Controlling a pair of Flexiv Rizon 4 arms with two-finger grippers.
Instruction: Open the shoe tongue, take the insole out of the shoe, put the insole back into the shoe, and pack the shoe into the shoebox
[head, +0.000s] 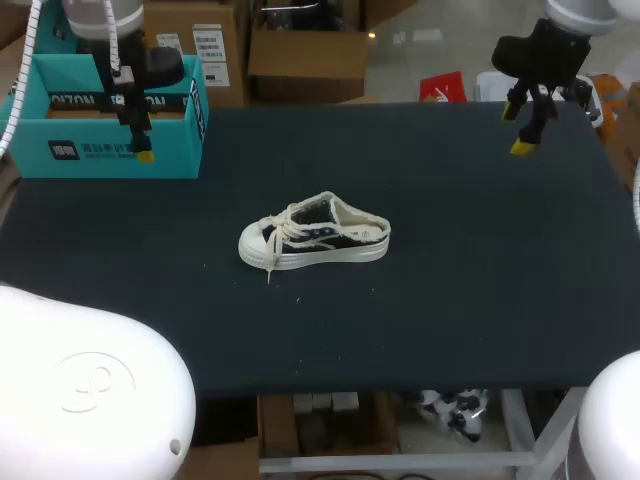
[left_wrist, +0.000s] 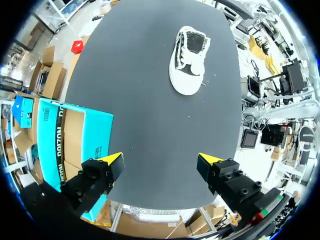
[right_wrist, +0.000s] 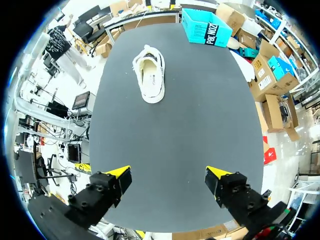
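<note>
A white and dark low sneaker with cream laces lies on its sole in the middle of the black table, toe toward the left. It also shows far ahead of each gripper, as the shoe and the shoe. The teal shoebox stands open at the back left corner. My left gripper hangs open above the box's front edge; the teal box lies under its one finger. My right gripper hangs open over the table's back right, nothing between its fingers.
The black table spreads wide around the shoe. A red object sits just past the table's far edge. The shoebox shows at the far corner in the right wrist view.
</note>
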